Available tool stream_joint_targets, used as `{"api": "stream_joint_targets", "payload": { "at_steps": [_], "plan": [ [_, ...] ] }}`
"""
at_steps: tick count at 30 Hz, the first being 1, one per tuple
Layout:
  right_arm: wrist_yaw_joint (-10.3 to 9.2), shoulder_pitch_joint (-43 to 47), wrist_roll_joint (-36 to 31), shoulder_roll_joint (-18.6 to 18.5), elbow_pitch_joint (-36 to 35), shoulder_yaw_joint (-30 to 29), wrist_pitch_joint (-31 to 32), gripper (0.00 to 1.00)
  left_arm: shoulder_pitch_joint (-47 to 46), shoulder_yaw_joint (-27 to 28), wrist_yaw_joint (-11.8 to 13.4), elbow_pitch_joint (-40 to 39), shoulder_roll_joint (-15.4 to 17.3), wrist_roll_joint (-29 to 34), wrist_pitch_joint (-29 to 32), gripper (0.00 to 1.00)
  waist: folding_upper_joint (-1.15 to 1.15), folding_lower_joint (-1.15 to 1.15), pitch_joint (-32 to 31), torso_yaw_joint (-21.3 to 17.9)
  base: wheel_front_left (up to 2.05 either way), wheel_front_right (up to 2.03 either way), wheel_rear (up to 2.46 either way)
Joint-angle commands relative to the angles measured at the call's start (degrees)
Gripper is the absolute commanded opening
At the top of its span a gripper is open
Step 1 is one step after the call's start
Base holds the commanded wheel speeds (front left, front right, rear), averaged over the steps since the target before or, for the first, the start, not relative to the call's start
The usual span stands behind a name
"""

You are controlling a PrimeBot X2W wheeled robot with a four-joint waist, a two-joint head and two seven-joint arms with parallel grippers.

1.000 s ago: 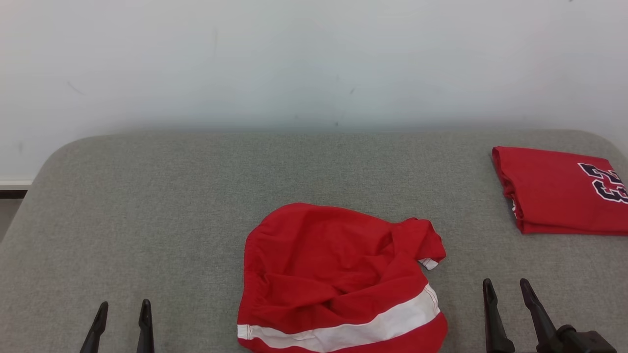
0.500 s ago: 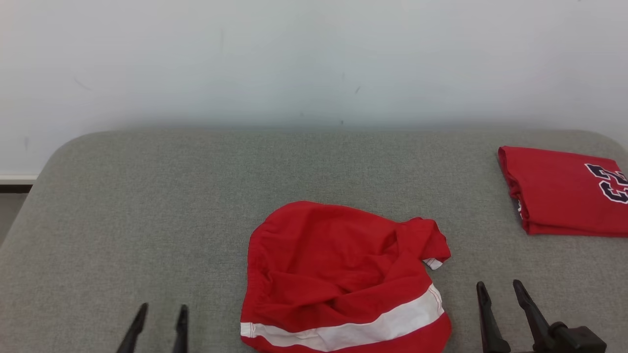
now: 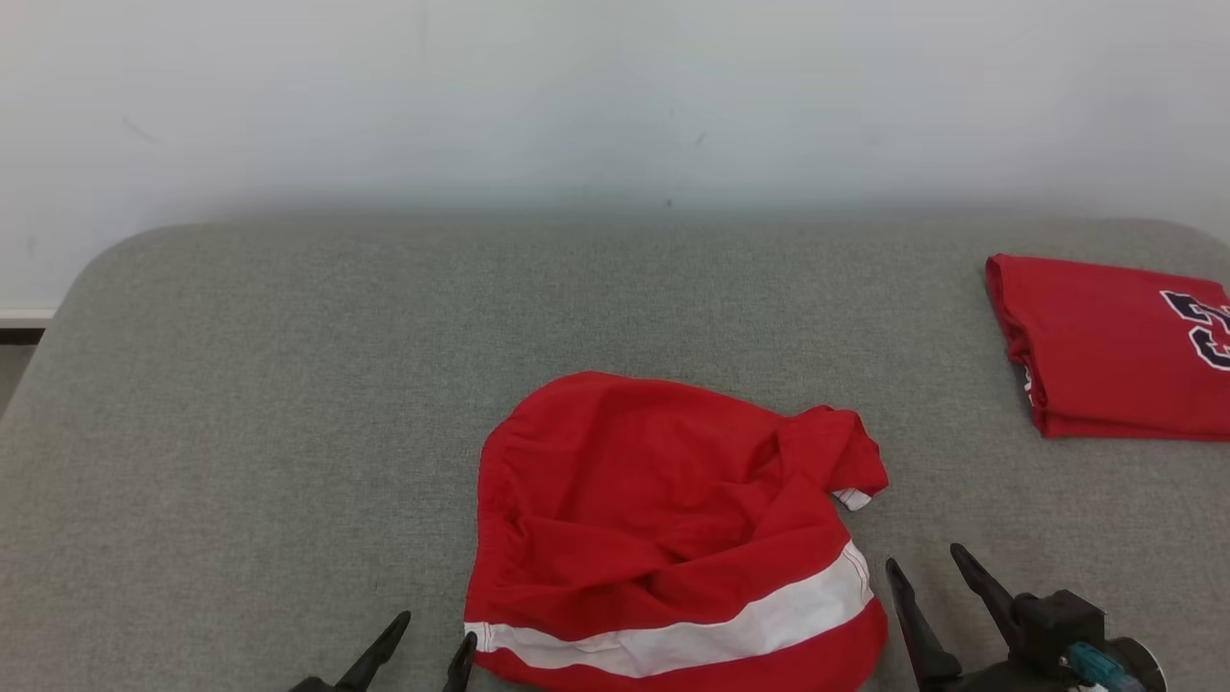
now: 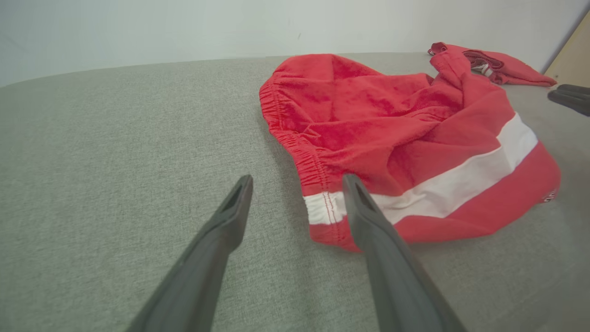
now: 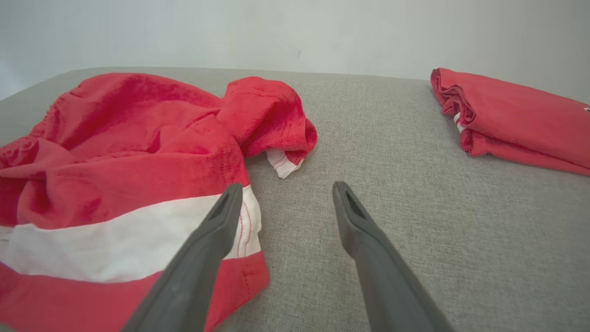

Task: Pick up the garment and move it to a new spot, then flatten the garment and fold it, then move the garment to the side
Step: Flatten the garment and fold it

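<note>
Caught the red garment (image 3: 663,538) crumpled on the grey padded table (image 3: 288,384), lying between the two pairs of fingers. Showed the left gripper (image 3: 435,632) spread wide and empty, inner finger over the white-striped hem corner. Showed the right gripper (image 3: 927,562) likewise wide, gripping nothing, at the opposite hem edge. Spotted a folded red jersey (image 3: 1115,346) well apart, beyond the right fingers.

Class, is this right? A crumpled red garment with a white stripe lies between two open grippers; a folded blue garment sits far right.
No: the head view shows the folded garment is red, not blue. The crumpled garment does lie between the open left gripper and right gripper.
</note>
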Motion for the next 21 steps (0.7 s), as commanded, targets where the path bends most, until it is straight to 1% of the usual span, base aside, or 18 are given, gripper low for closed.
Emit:
{"api": "stream_joint_targets", "payload": {
  "at_steps": [1, 10, 14, 15, 16, 17, 18, 19, 20, 21],
  "plan": [
    [-0.15, -0.9, 0.7, -0.6, 0.8, 0.8, 0.0, 1.00, -1.1, -0.3, 0.1, 0.5, 0.4, -1.1, -0.2, 1.00, 0.00, -0.01, 0.7, -0.1, 0.00, 0.00, 0.00],
    [-0.15, -7.6, 4.9, -2.4, 8.9, 9.3, -0.2, 1.00, -7.2, -9.1, 0.1, 6.9, 2.6, -5.6, -0.2, 1.00, 0.00, -0.01, 2.7, 0.3, 0.00, 0.00, 0.00],
    [-0.15, -10.0, 6.8, -2.5, 11.8, 13.1, 0.2, 1.00, -9.9, -12.5, 0.1, 9.6, 2.4, -8.4, -0.2, 1.00, 0.00, -0.01, 3.5, 0.4, 0.00, 0.00, 0.00],
    [-0.15, -10.5, 7.3, -2.5, 12.5, 14.0, 0.3, 1.00, -10.5, -13.5, 0.1, 10.1, 2.4, -8.7, -0.2, 0.92, 0.00, -0.01, 3.7, 0.4, 0.00, 0.00, 0.00],
    [-0.15, -11.0, 8.1, -2.5, 13.1, 14.9, 0.4, 1.00, -11.3, -14.2, 0.1, 10.7, 2.3, -9.4, -0.2, 0.49, 0.00, -0.01, 3.9, 0.5, 0.00, 0.00, 0.00],
    [-0.15, -11.5, 9.0, -2.3, 13.7, 15.8, 0.6, 0.89, -11.8, -14.8, 0.1, 11.2, 2.0, -10.5, -0.2, 0.09, 0.00, -0.01, 4.1, 0.5, 0.00, 0.00, 0.00],
    [-0.15, -11.9, 9.6, -2.2, 14.3, 16.8, 0.9, 0.58, -12.2, -15.6, 0.1, 11.7, 1.9, -11.3, -0.2, 0.00, 0.00, -0.01, 4.3, 0.5, 0.00, 0.00, 0.00],
    [-0.15, -12.4, 10.3, -2.3, 14.9, 17.6, 1.2, 0.15, -12.8, -16.1, 0.1, 12.1, 2.0, -11.5, -0.2, 0.00, 0.00, -0.01, 4.5, 0.5, 0.00, 0.00, 0.00],
    [-0.15, -12.7, 11.0, -2.1, 15.6, 18.5, 1.3, 0.00, -13.3, -16.4, 0.1, 12.5, 1.9, -11.9, -0.2, 0.00, 0.00, -0.01, 4.6, 0.5, 0.00, 0.00, 0.00],
    [-0.15, -13.0, 11.7, -2.0, 16.1, 19.1, 1.1, 0.00, -13.5, -16.7, 0.1, 12.6, 1.7, -12.3, -0.2, 0.00, 0.00, -0.01, 4.7, 0.6, 0.00, 0.00, 0.00]
  ]
}}
